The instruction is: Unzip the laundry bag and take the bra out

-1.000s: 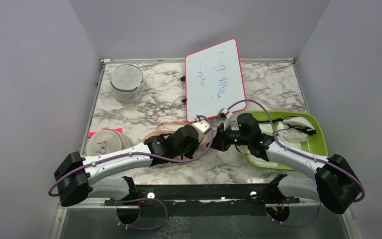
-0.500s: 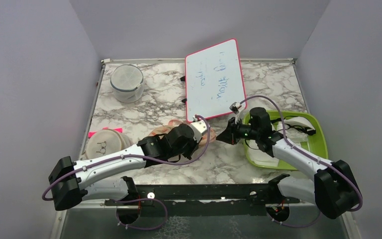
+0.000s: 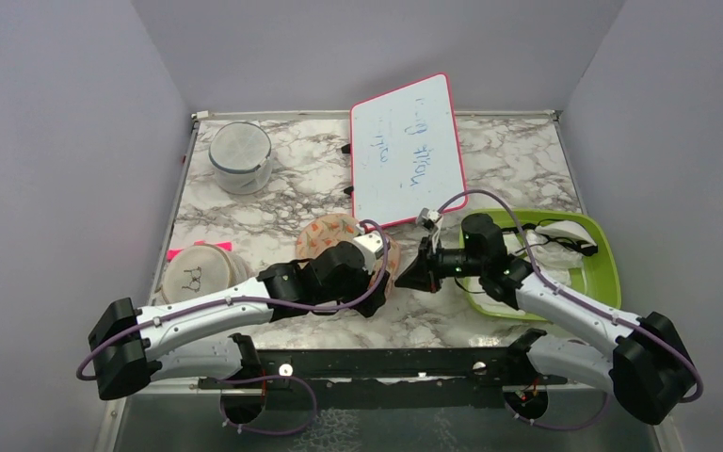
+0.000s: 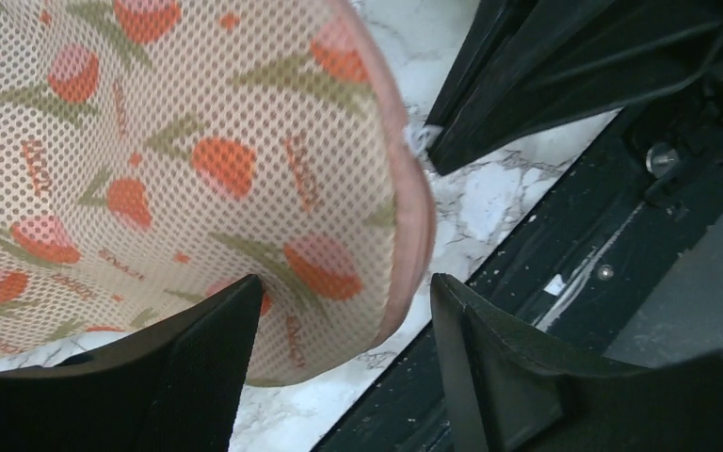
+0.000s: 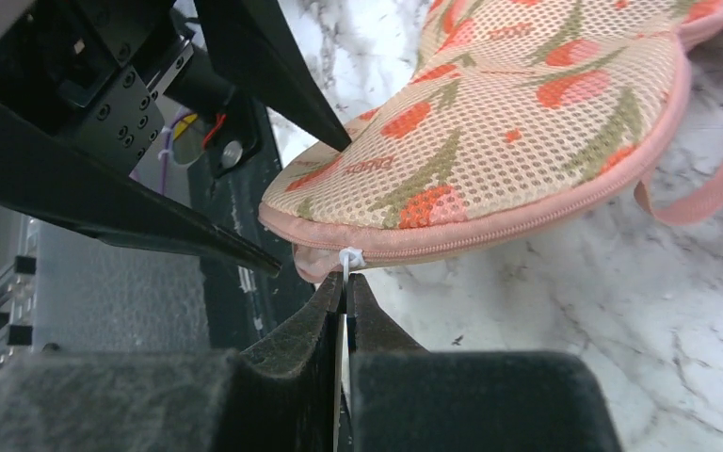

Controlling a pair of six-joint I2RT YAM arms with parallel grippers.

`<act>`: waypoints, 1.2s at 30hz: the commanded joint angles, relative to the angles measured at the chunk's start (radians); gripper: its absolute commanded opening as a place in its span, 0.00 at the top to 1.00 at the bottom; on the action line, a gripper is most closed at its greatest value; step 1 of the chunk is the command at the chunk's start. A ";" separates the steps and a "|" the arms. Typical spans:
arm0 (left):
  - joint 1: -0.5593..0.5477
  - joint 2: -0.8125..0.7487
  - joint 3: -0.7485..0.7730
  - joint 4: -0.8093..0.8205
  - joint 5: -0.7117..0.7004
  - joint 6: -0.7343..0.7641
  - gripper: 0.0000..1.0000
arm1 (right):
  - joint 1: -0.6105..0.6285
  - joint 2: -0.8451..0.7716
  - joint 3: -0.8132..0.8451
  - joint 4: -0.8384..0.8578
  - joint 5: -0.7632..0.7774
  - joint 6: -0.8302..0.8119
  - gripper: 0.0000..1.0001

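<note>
The laundry bag point(image 3: 331, 234) is a peach-pink mesh pouch with orange-red and green motifs, its near right end held up off the marble table. In the left wrist view its rounded edge point(image 4: 151, 141) sits between the spread fingers of my left gripper point(image 4: 339, 292), which is open and does not pinch it. My right gripper point(image 5: 346, 282) is shut on the white zip pull point(image 5: 347, 258) at the bag's zipped edge point(image 5: 508, 122). From above, the left gripper point(image 3: 379, 275) and right gripper point(image 3: 404, 278) nearly meet at the bag's near right end. The bra is out of view.
A red-framed whiteboard point(image 3: 405, 151) leans behind the bag. A round white mesh cylinder point(image 3: 241, 155) stands far left, a white disc pouch point(image 3: 195, 271) near left. A green tray point(image 3: 606, 275) at right holds white garments point(image 3: 555, 247). A black rail point(image 3: 367, 363) runs along the near edge.
My left gripper has opened and let go of the bag. The right gripper, still shut on the zip pull, has moved up and nearer. More of the bag's rounded end shows.
</note>
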 commanded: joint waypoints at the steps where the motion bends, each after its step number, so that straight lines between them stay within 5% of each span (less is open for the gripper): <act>1: -0.031 -0.032 0.048 -0.012 0.023 -0.044 0.41 | 0.047 0.015 0.041 0.037 -0.034 0.046 0.99; 20: -0.033 -0.058 0.044 -0.086 -0.082 -0.078 0.91 | 0.131 0.048 0.054 0.105 0.036 0.115 0.99; 36: -0.032 -0.180 0.017 -0.177 -0.124 -0.109 1.00 | 0.109 0.088 0.041 0.055 0.271 0.164 0.99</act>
